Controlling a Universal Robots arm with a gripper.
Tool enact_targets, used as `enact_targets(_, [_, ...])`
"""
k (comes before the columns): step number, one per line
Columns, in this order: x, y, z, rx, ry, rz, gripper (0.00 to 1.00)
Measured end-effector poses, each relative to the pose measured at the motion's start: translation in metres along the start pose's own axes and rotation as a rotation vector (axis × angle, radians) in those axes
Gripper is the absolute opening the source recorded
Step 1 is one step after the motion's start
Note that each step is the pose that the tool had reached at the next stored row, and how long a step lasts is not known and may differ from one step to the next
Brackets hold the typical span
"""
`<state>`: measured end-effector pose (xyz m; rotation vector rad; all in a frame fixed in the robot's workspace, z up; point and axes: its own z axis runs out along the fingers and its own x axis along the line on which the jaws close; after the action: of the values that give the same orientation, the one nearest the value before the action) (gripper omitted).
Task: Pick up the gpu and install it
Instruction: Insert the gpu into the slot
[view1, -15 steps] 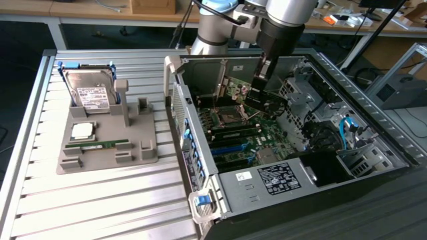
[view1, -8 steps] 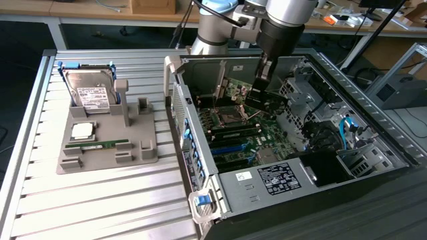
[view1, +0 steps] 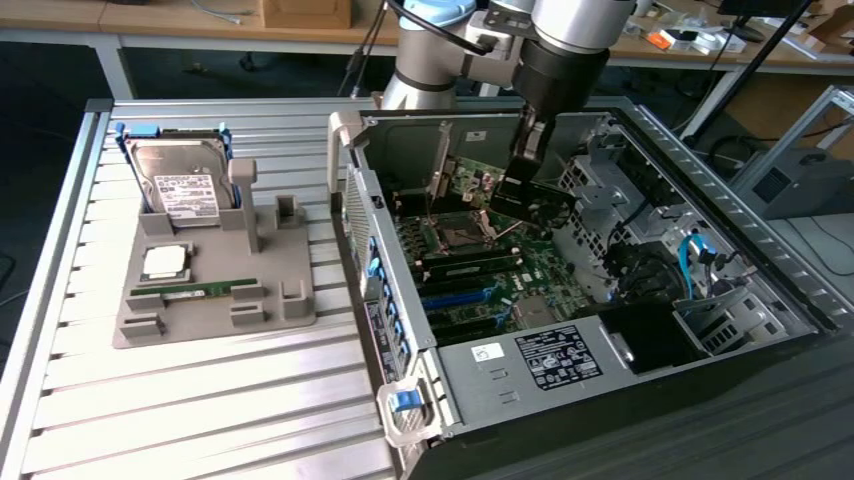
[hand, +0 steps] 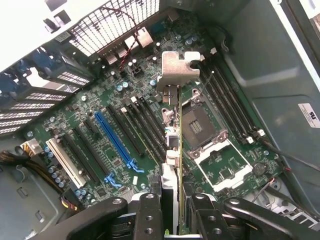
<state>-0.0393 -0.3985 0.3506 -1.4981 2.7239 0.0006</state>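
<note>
My gripper (view1: 530, 160) hangs inside the open computer case (view1: 747, 290), shut on the gpu (view1: 531, 205), a dark board held on edge above the motherboard (view1: 534, 265). In the wrist view the gpu (hand: 172, 145) runs edge-on away from the black fingers (hand: 149, 215), which clamp it from both sides. Its silver bracket (hand: 176, 67) is at the far end. The card floats beside the black memory slots (hand: 145, 125), by the edge of the CPU socket (hand: 200, 122). I cannot tell whether its edge touches a slot.
A grey fixture tray (view1: 214, 325) at the exterior view's left holds a silver hard drive (view1: 187, 190), a CPU chip (view1: 163, 262) and a green memory stick (view1: 194, 290). The case walls, the drive cage (view1: 607, 200) and cables (view1: 694, 260) close in around the card.
</note>
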Motion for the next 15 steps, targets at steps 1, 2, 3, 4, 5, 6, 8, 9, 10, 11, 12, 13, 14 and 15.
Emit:
enact_targets(1, [0.0000, 0.0000, 0.0000, -0.0001, 0.0000, -0.003, 0.27])
enact_targets(2, [0.0000, 0.0000, 0.0000, -0.0001, -0.0001, -0.005, 0.27])
enact_targets(3, [0.0000, 0.0000, 0.0000, -0.0002, -0.0001, -0.007, 0.27])
enact_targets(4, [0.0000, 0.0000, 0.0000, -0.0003, -0.0001, -0.009, 0.27])
enact_targets(5, [0.0000, 0.0000, 0.0000, -0.0003, -0.0002, -0.012, 0.27])
enact_targets(6, [0.0000, 0.0000, 0.0000, -0.0004, -0.0002, -0.014, 0.27])
enact_targets(8, [0.0000, 0.0000, 0.0001, -0.0006, -0.0003, -0.020, 0.27])
enact_targets(9, [0.0000, 0.0000, 0.0001, -0.0006, -0.0004, -0.022, 0.27])
enact_targets(10, [0.0000, 0.0000, 0.0001, -0.0007, -0.0004, -0.024, 0.27])
enact_targets(11, [0.0000, 0.0000, 0.0001, -0.0008, -0.0004, -0.028, 0.27])
enact_targets(12, [0.0000, 0.0000, 0.0001, -0.0009, -0.0005, -0.032, 0.27])
enact_targets(13, [0.0000, 0.0000, 0.0001, -0.0010, -0.0006, -0.035, 0.27])
enact_targets(14, [0.0000, 0.0000, 0.0001, -0.0011, -0.0006, -0.037, 0.27])
enact_targets(15, [0.0000, 0.0000, 0.0001, -0.0012, -0.0007, -0.040, 0.27])
